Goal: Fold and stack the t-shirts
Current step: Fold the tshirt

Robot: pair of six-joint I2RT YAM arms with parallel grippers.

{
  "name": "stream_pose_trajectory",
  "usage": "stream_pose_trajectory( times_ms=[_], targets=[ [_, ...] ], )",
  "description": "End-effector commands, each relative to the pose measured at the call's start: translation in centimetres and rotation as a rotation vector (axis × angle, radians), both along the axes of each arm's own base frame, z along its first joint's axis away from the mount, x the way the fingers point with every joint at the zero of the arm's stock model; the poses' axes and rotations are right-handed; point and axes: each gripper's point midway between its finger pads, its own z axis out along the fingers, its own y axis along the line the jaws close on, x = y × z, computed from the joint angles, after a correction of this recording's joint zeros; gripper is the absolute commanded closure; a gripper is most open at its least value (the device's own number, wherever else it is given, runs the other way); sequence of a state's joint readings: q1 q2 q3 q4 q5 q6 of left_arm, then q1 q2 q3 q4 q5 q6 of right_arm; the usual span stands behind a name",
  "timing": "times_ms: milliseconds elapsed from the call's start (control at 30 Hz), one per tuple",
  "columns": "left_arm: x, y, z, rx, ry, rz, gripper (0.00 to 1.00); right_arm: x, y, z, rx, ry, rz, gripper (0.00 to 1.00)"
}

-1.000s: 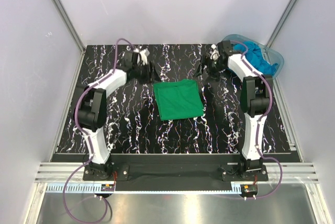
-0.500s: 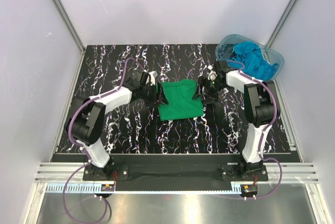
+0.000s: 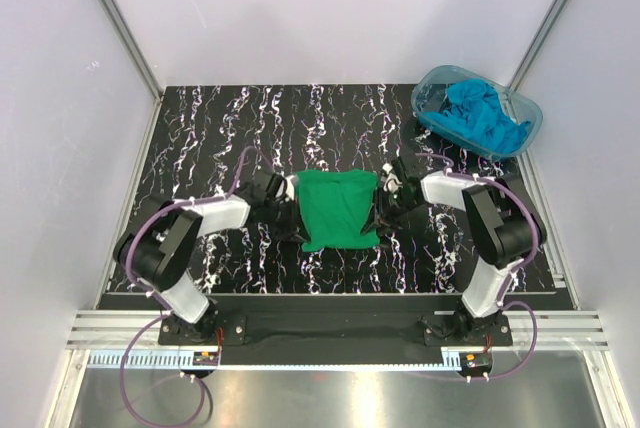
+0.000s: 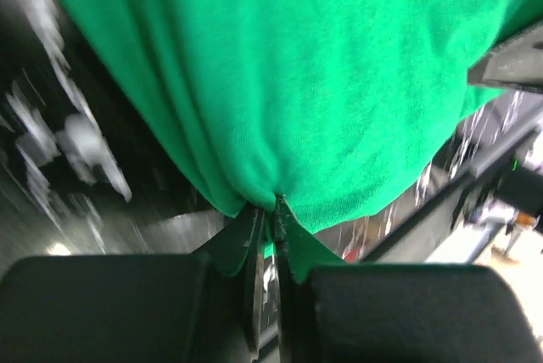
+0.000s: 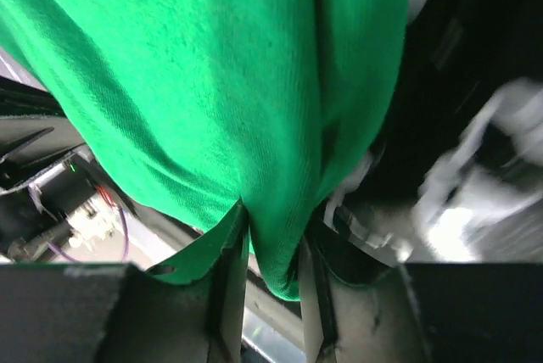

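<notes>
The left fingers (image 4: 257, 244) pinch the green shirt (image 3: 337, 208) at one edge; the right fingers (image 5: 231, 270) clamp a thicker bunch opposite. It sits folded mid-worktop (image 3: 230, 128). Uneven pulling could skew the fold, and the thin pinch may slip. The blue shirts (image 3: 482, 116) sit in the tub (image 3: 530, 108). No writing is legible.

The green t-shirt (image 3: 338, 210) is a plain, bright shade, the same all over. The turquoise-blue t-shirts (image 3: 485, 115) over at the far right are just as plain, and the tub (image 3: 428, 88) around them is clear with a blue tint. The tabletop (image 3: 240, 128) is black, streaked with white marbling. The left arm (image 3: 215, 216) and right arm (image 3: 450, 188) are white with black joints, with purple cables (image 3: 150, 210) looping off them. The walls (image 3: 330, 8) are pale grey
</notes>
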State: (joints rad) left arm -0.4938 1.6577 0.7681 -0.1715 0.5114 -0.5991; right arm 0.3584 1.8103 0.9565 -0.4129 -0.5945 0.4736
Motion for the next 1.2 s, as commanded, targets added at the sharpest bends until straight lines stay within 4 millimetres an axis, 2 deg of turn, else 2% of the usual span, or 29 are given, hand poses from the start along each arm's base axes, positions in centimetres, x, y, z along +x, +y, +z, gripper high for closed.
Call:
stream_pose_trajectory(
  times_ms=[0,33,67,100,167,200,233,267,300,467,567,600,633,667,700,733,767,967,1167],
  targets=[
    [-4.4,0.5,-0.3,-0.013,0.055,-0.032,0.91,-2.9,0.6,0.8,0.018,0.023,-0.023,0.67],
    [-5.1,0.7,-0.2,-0.008,0.059,-0.038,0.9,-3.4,0.6,2.0,0.033,0.005,-0.032,0.66],
    [-6.3,1.6,0.0,0.011,0.074,-0.037,0.86,-4.5,0.1,1.9,0.028,0.028,-0.05,0.63],
    [-6.2,2.4,0.2,0.05,0.042,-0.037,0.68,-4.8,-0.2,3.1,0.025,-0.008,-0.056,0.54],
    [-5.8,3.3,1.0,0.093,-0.01,-0.04,0.57,-4.7,-0.9,4.3,-0.007,-0.052,-0.067,0.41],
    [-4.8,3.9,2.6,0.131,-0.08,-0.049,0.46,-4.2,-1.5,4.6,-0.042,-0.091,-0.068,0.35],
    [-4.3,4.2,3.3,0.148,-0.116,-0.058,0.42,-4.1,-1.8,5.4,-0.053,-0.12,-0.061,0.23],
    [-4.0,5.0,4.0,0.18,-0.155,-0.083,0.39,-3.0,-1.9,6.5,-0.064,-0.188,-0.034,0.19],
    [-1.9,5.0,5.8,0.184,-0.228,-0.063,0.35,-2.1,-2.5,6.5,-0.106,-0.224,-0.041,0.18],
    [3.6,4.7,9.5,0.071,-0.434,-0.111,0.37,3.8,-3.0,7.5,-0.099,-0.373,-0.047,0.2],
    [6.2,4.2,9.7,0.039,-0.486,-0.152,0.4,6.4,-3.1,6.7,-0.107,-0.412,-0.044,0.25],
    [7.0,4.1,8.7,0.051,-0.47,-0.162,0.4,6.9,-3.1,5.7,-0.116,-0.392,-0.036,0.31],
    [8.0,3.8,8.9,0.055,-0.483,-0.168,0.4,7.6,-2.9,5.9,-0.113,-0.4,-0.028,0.36],
    [8.7,3.7,8.7,0.066,-0.483,-0.172,0.41,7.8,-2.9,5.7,-0.117,-0.397,-0.02,0.4],
    [9.6,3.6,7.9,0.071,-0.465,-0.169,0.42,8.1,-2.8,5.2,-0.116,-0.385,-0.013,0.49],
    [9.6,3.6,7.1,0.076,-0.441,-0.17,0.43,8.1,-2.7,4.8,-0.116,-0.374,-0.011,0.51],
    [10.3,3.4,7.3,0.074,-0.438,-0.163,0.45,8.3,-2.5,4.9,-0.11,-0.372,-0.016,0.52],
    [11.6,2.9,5.9,0.067,-0.403,-0.125,0.46,8.1,-2.8,4.1,-0.128,-0.344,-0.022,0.46],
    [12.2,2.1,5.7,0.032,-0.392,-0.103,0.48,8.1,-2.9,3.5,-0.137,-0.334,-0.007,0.49]
  ],
)
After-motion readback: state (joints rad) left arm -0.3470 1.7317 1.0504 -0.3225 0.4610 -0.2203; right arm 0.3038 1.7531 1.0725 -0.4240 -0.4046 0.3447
